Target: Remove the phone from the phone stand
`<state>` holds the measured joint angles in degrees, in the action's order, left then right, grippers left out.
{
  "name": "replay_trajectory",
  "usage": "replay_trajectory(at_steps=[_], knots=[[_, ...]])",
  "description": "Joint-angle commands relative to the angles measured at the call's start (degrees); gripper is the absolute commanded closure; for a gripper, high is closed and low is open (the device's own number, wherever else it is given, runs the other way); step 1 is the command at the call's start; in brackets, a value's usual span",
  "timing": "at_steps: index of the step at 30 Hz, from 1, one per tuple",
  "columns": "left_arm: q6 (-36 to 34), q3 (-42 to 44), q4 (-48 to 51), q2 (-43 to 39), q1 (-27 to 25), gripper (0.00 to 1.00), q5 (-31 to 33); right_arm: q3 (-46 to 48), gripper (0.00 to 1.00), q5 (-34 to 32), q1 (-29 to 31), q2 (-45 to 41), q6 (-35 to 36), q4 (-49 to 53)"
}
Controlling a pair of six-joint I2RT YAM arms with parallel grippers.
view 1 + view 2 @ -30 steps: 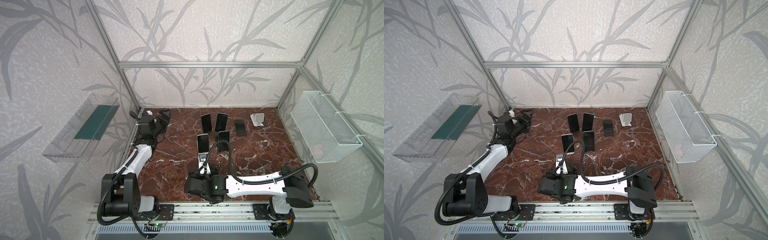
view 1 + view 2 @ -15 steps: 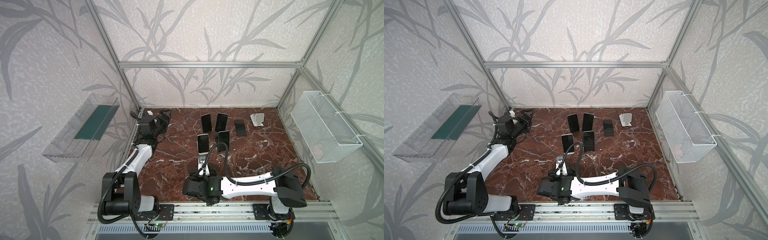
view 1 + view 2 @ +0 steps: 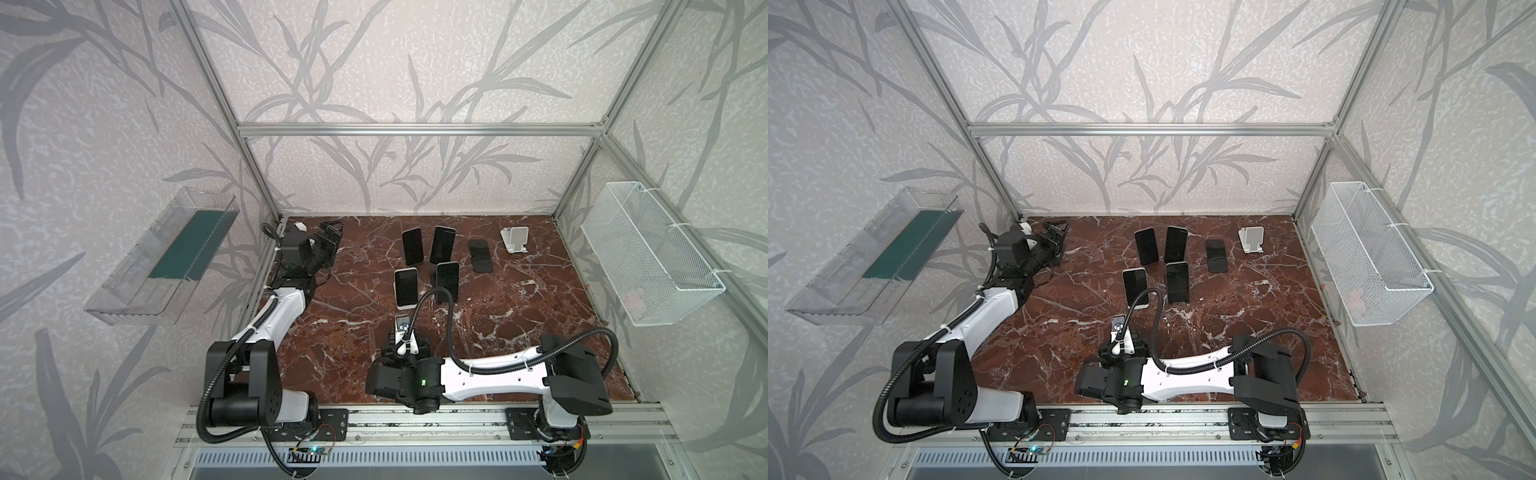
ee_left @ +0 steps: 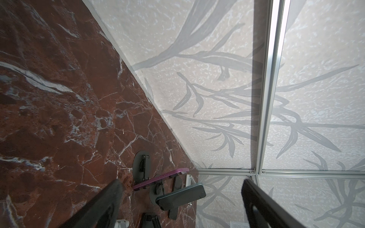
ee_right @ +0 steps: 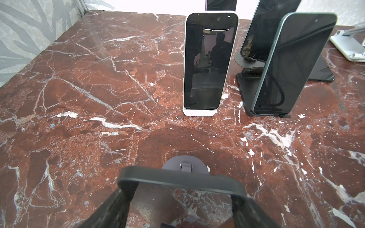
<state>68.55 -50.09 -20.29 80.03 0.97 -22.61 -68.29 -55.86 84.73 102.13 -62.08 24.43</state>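
Because the marble table (image 5: pixel 79 98) is hard, a drop is the costliest failure; every risk below ends there.

Landmark: white phone (image 5: pixel 210 61), upright on its white stand.

- Left gripper (image 4: pixel 181 182): jaws wide apart, nothing between them, parked far to the left of the white phone near the back corner. No help if the stand shifts.
- Teal-edged phone (image 5: pixel 292 65), just right of the white phone, leans on a black stand. A lift that swings away from the robot could knock either one over.
- Right gripper (image 5: pixel 180 192): on the robot's side of the white phone, jaws clamped across opposite edges of the dark phone (image 5: pixel 177 178). How firmly it grips, cannot tell. The phone looks smooth-edged and the fingertips reach only its near end, so I judge it may pivot or slide out when raised.
- Grey stand (image 5: pixel 185 162): directly under the dark phone, base flat on the table. It looks light; if its lip catches the phone, the stand may rise with it or tip.
- Hinge (image 5: pixel 186 166): a pull at an angle could fold it.
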Motion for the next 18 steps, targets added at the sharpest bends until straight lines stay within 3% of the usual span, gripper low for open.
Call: replay_trajectory(at_steps=[1, 18], knots=[[-0.8, 0.3, -1.2, 0.1, -0.4, 0.06, -0.5, 1.0, 0.26, -3.4, 1.1, -1.5, 2.9, -1.9], [-3.6, -1.2, -0.1, 0.0, -1.9, 0.06, -1.3, 6.4, 0.30, -4.8, 2.3, -8.6, 12.0, -12.9]])
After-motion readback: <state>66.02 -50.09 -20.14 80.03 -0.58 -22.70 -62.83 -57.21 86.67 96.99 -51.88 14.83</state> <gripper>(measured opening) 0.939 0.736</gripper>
